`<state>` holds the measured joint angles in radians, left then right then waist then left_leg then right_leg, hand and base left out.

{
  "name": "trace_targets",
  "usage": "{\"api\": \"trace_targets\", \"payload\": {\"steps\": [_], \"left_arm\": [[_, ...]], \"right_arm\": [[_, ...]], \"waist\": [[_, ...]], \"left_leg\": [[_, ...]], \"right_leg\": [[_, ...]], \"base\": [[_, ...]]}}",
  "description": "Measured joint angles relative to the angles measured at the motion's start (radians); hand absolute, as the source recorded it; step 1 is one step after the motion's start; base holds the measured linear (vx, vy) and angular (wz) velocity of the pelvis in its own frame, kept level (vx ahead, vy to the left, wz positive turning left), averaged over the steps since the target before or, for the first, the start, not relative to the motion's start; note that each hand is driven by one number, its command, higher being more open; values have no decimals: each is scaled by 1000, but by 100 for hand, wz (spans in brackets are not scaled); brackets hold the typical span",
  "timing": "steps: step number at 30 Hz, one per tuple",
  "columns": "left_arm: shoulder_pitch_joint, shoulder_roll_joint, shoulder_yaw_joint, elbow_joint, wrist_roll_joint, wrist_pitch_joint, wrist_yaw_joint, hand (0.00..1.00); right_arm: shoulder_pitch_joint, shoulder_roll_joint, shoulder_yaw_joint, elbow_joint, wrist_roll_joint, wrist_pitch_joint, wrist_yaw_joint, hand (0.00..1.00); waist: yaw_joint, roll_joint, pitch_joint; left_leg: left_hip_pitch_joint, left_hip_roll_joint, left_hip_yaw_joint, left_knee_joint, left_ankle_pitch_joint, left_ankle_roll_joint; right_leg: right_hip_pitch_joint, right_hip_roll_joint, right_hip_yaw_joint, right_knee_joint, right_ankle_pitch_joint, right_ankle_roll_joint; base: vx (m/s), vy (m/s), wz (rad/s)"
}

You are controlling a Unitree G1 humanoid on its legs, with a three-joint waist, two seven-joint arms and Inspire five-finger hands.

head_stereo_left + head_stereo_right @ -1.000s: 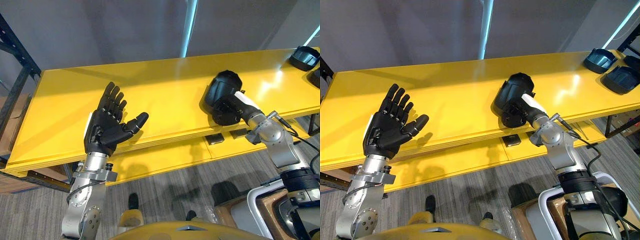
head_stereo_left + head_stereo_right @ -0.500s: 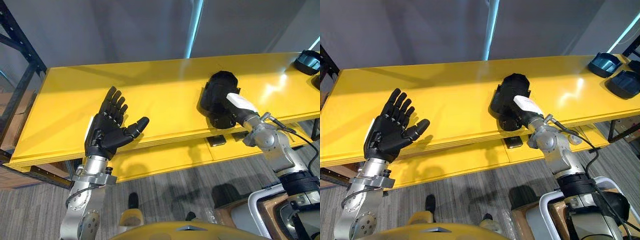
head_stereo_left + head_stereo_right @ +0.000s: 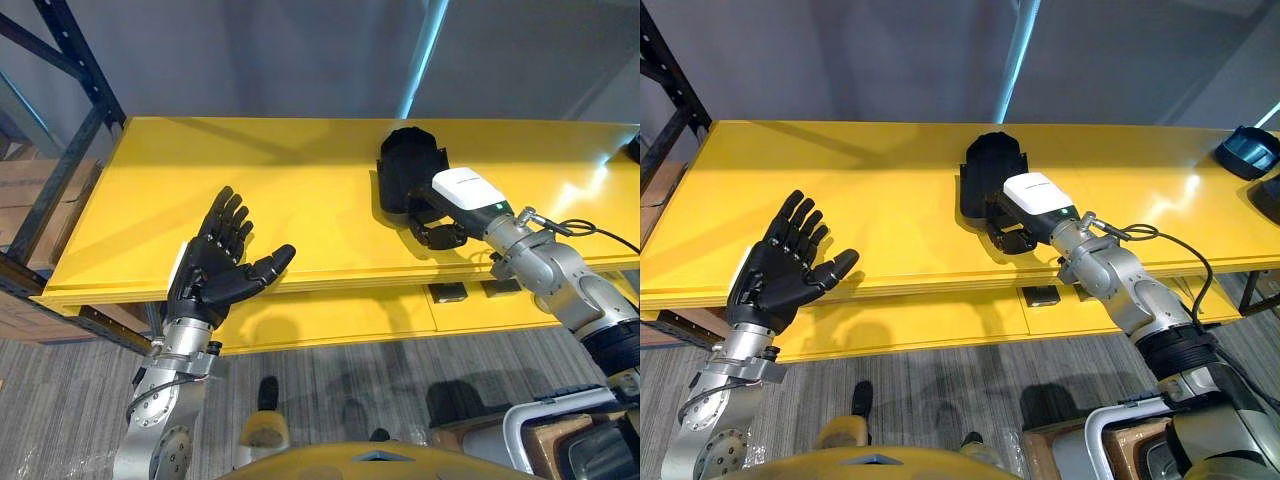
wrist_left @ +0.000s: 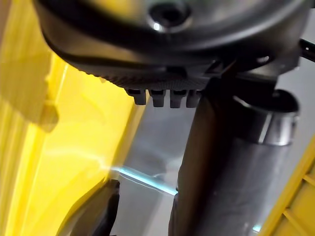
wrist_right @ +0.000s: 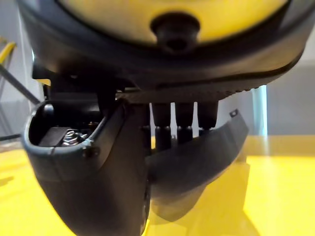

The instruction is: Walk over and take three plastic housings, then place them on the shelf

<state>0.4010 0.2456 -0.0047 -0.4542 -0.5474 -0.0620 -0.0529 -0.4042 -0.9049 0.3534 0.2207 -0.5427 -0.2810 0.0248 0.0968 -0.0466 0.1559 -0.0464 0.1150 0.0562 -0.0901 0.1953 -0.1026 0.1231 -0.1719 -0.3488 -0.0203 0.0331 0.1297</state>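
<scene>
A black plastic housing (image 3: 408, 168) stands tilted over the middle of the yellow shelf board (image 3: 250, 190). My right hand (image 3: 464, 190), its white back cover facing up, is shut on the housing's near end, dark fingers curled under it. In the right wrist view the fingers (image 5: 177, 123) press against the housing's curved shell (image 5: 209, 155). Whether the housing touches the board I cannot tell. My left hand (image 3: 214, 268) is open, palm facing inward with fingers spread, held over the board's front edge at the left and holding nothing.
Two more dark housings (image 3: 1248, 152) lie at the board's far right end. A black rack upright (image 3: 70, 130) slants at the left. A lower yellow shelf level (image 3: 330, 320) runs under the front edge, with small black blocks (image 3: 450, 292) fixed beneath.
The camera has shifted. My right hand has turned its white back upward and carried the housing farther in over the board. The left hand keeps its open pose.
</scene>
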Motion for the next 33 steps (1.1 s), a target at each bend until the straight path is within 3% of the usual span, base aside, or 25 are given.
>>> {"api": "trace_targets", "payload": {"steps": [4,20,33], "left_arm": [[1,8,-2,6,0,0,0,100],[1,11,-2,7,0,1,2,100],[1,11,-28,33,3,1,27,100]], "right_arm": [[-3,-3,16,62,8,22,18,0],[-4,-34,-35,152,55,137,49,0],[-4,-34,-47,189,39,125,-11,0]], "waist": [[14,1,0],[9,14,6],[16,34,13]], "left_leg": [[0,-1,-3,0,-2,-2],[0,-1,-3,0,-1,-3],[-7,-2,-11,0,2,-2]], "right_leg": [[1,0,-3,2,-5,5],[2,-1,-3,3,-6,5],[1,-1,-10,4,-7,5]], "base": [[-5,-4,1],[0,0,0],[0,0,1]]}}
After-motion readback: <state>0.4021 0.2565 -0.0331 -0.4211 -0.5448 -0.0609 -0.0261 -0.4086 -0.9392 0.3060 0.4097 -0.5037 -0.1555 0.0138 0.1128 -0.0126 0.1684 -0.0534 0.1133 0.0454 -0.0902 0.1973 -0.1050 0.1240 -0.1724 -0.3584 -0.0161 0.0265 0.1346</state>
